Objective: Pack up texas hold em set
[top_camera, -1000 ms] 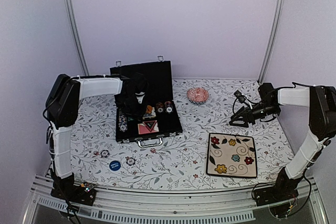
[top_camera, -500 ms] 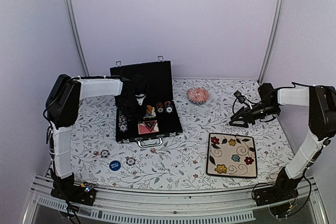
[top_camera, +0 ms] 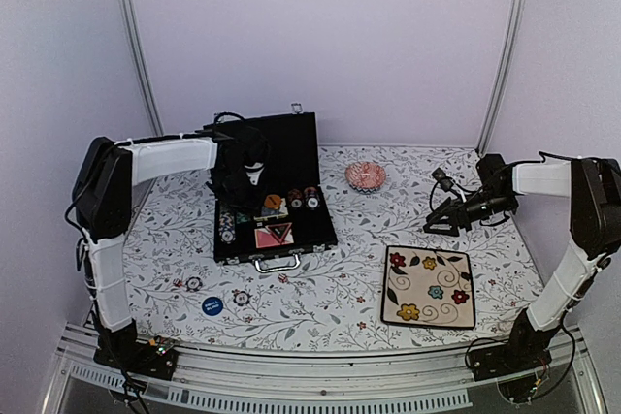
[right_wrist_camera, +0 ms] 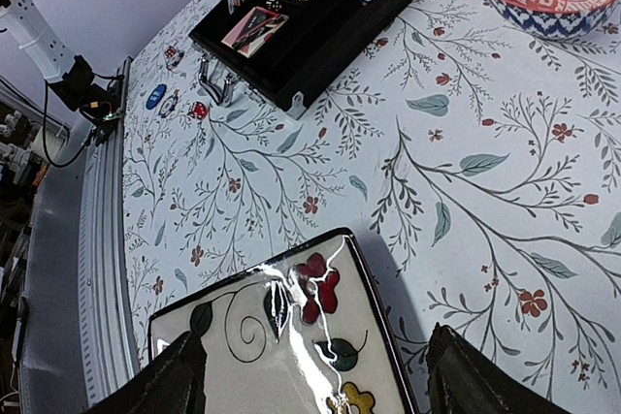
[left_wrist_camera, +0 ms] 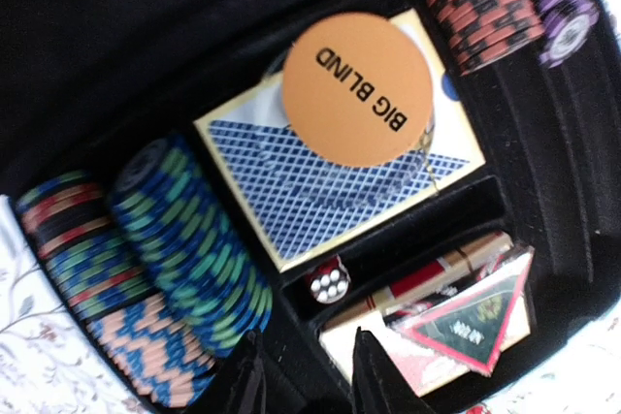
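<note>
- Case [top_camera: 275,225] sits at 11 o'clock on the table [top_camera: 340,269], near the back wall. Lid is up at 12.
- Its long side runs 9 to 3, a bit tilted. Handle [top_camera: 277,262] points to 6.
- Free room: wide bare strip btwn case and plate [top_camera: 429,286] at 4. Bowl [top_camera: 365,175] at 1.
- Left gripper [left_wrist_camera: 306,380] hangs over the case tray, fingers apart, nothing in them.
- Orange BIG BLIND button [left_wrist_camera: 357,89] lies on the blue card deck [left_wrist_camera: 320,191]; chip rows [left_wrist_camera: 184,239] beside it.
- Right gripper [right_wrist_camera: 320,385] is wide apart, empty, above the plate's edge.
- Blue button [top_camera: 212,305] and loose chips [top_camera: 242,298] lie at 7, near the front edge.
</note>
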`<state>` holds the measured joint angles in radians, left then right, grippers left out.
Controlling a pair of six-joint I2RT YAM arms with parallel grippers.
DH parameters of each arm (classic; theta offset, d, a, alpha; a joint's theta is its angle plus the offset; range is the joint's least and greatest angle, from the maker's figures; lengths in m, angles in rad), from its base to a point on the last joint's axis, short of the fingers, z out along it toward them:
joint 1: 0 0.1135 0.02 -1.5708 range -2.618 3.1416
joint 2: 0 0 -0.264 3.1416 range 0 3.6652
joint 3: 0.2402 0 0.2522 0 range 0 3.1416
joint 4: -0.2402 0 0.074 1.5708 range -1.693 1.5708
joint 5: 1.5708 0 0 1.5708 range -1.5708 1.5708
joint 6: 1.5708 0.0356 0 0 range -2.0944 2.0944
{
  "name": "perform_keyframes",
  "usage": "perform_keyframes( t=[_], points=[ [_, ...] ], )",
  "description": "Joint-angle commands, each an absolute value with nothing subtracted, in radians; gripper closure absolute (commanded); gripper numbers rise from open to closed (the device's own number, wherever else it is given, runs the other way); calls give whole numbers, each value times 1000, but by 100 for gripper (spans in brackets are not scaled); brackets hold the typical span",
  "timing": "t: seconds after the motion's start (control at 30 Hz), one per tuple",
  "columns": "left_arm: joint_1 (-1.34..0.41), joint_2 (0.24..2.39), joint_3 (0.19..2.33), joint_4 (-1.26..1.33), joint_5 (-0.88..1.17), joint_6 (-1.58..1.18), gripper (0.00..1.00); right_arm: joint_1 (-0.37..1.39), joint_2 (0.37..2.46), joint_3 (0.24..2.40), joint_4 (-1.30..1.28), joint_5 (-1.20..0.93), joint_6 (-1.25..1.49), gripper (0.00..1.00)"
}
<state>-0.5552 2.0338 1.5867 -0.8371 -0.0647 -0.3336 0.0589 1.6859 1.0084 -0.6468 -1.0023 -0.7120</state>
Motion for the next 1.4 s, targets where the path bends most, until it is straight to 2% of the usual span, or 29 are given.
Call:
perform_keyframes(
  t=[0.0,0.37,0.73,1.07,1.37],
  points=[
    [-552,1880,1567,-892,-106,-352,68,63,1686,1030,-657,-1016,-722,21],
    [-529,1570,1191,-1010,-122,-451,68,63,1672,1032,-662,-1012,-728,21],
    [-373,1392,907,-1024,-33,-536,58,67,1660,1031,-669,-1015,-738,21],
    [-295,1419,812,-964,6,-535,59,71,1659,1034,-674,-1014,-745,21],
    [-262,1500,809,-886,10,-514,60,71,1660,1032,-675,-1010,-744,21]
  ],
)
